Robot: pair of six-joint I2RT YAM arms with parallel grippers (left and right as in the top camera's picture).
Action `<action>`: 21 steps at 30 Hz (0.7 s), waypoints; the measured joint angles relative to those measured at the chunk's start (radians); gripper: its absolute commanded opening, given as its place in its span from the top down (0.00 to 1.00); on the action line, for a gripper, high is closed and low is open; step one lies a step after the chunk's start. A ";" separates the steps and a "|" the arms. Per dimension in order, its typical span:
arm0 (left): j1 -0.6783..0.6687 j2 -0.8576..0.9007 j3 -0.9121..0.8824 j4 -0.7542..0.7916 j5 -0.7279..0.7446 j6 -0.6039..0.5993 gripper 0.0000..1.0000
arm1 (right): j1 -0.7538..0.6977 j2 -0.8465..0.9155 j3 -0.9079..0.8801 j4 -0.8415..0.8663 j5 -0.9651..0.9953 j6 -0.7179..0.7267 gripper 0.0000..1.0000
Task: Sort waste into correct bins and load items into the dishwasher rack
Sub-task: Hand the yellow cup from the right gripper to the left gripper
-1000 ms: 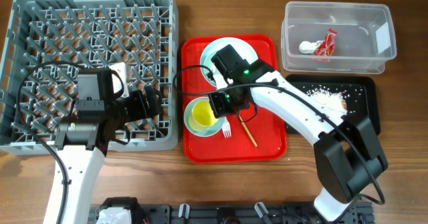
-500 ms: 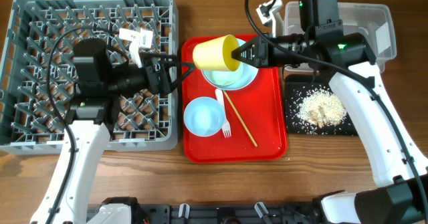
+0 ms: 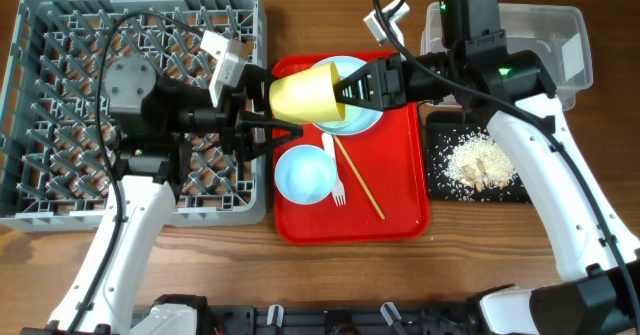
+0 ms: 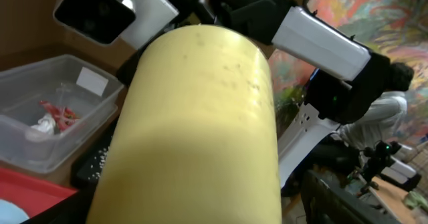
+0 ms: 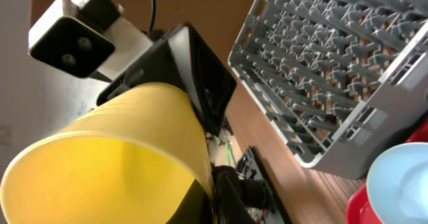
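The small yellow cup (image 3: 305,93) lies on its side in mid-air over the red tray's left edge. My right gripper (image 3: 347,88) is shut on its rim, one finger inside, as the right wrist view (image 5: 217,197) shows. My left gripper (image 3: 283,103) is open, its two fingers above and below the cup's base. The cup fills the middle of the left wrist view (image 4: 194,130), between the left jaws. One mint bowl (image 3: 305,173) sits on the tray, with the fork (image 3: 340,191) and the stick (image 3: 358,180). A second bowl (image 3: 355,117) lies under the cup. The rack (image 3: 130,35) is at the left.
The flat red tray (image 3: 400,190) lies in the middle. The black tray (image 3: 440,170) holds rice crumbs (image 3: 482,161). The clear tub (image 3: 565,35) at the back right holds the red wrapper (image 4: 59,112) and the white scrap (image 4: 43,124). My right arm partly covers both bins.
The right gripper has carried the cup left, toward the rack. The left gripper has come right and now has its fingers either side of the cup's base.
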 measured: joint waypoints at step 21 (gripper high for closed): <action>0.000 0.002 0.000 0.103 -0.007 -0.107 0.40 | 0.021 0.000 0.000 0.001 -0.023 0.019 0.88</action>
